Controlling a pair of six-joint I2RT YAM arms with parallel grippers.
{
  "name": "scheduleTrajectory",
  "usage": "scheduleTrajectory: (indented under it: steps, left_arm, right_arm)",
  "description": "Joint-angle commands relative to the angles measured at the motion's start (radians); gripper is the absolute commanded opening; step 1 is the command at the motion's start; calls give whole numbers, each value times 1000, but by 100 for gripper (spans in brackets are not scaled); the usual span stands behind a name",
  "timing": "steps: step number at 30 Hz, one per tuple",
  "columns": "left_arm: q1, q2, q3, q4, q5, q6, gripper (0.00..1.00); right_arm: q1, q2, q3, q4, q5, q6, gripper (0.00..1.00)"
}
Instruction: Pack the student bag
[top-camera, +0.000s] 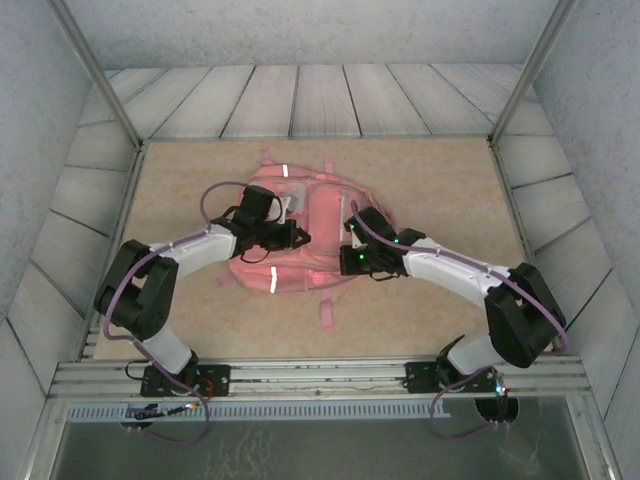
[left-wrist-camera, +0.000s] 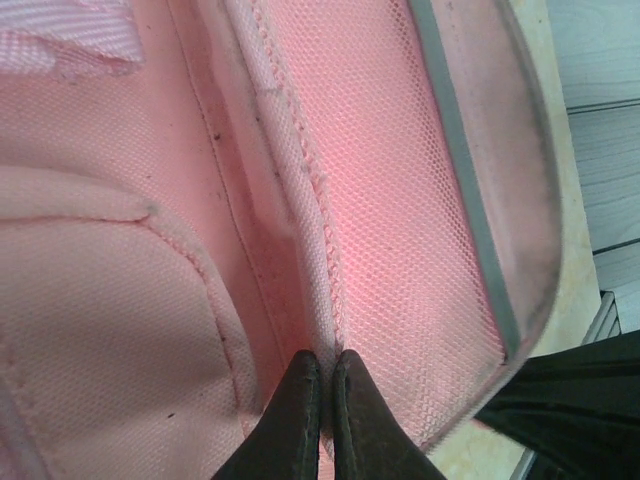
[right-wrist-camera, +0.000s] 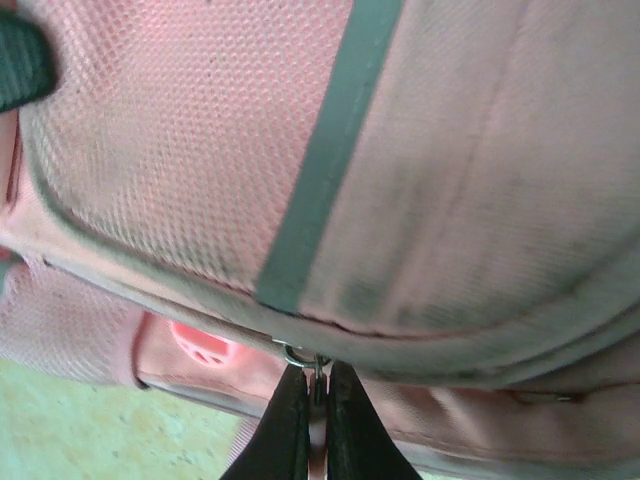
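Left tool (left-wrist-camera: 321, 362) pinching student bag (top-camera: 305, 215) seam, right tool (right-wrist-camera: 318, 380) clamped on zip pull (right-wrist-camera: 297, 354), table (top-camera: 200, 170) beneath

The bag (top-camera: 315, 215) was pink, with white strips (top-camera: 284, 170) across it. Up close its mesh (left-wrist-camera: 400, 200) showed a fine pink honeycomb weave, its plain cloth carried faint grey smudges, and a grey-green band (right-wrist-camera: 330, 150) ran over it. The left fingers (left-wrist-camera: 292, 420) and right fingers (right-wrist-camera: 282, 430) were dark brown-black. The worktop (top-camera: 450, 190) was mottled beige. The arms (top-camera: 440, 265) were white and black, with purple cables (top-camera: 213, 192). The walls (top-camera: 300, 95) were pale grey planks.
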Motion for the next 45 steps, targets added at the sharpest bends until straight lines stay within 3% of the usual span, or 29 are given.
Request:
scheduleTrajectory:
  steps: [1,7,16,29,38,42,45]
  left_arm:
    - [63,-19,9,-75,-40,81,5]
    - [109,1,53,-165,-49,160,4]
    - [135,6,111,-307,-88,279,3]
    - [174,137,266,-322,-117,341,2]
    - [173,218,338,-221,-7,373,0]
    - [172,221,342,-188,40,385,8]
    - [170,174,315,-185,39,396,27]
  right_arm:
    - [-9,-43,33,-221,49,-164,0]
    - [-39,-54,68,-282,53,-184,0]
    - [-243,-75,25,-215,-17,-187,0]
    - [-160,-181,14,-162,-309,-280,0]
    - [-54,-195,14,-86,-429,-259,0]
    - [-51,-157,21,-19,-427,-222,0]
    - [-51,-138,27,5,-392,-203,0]
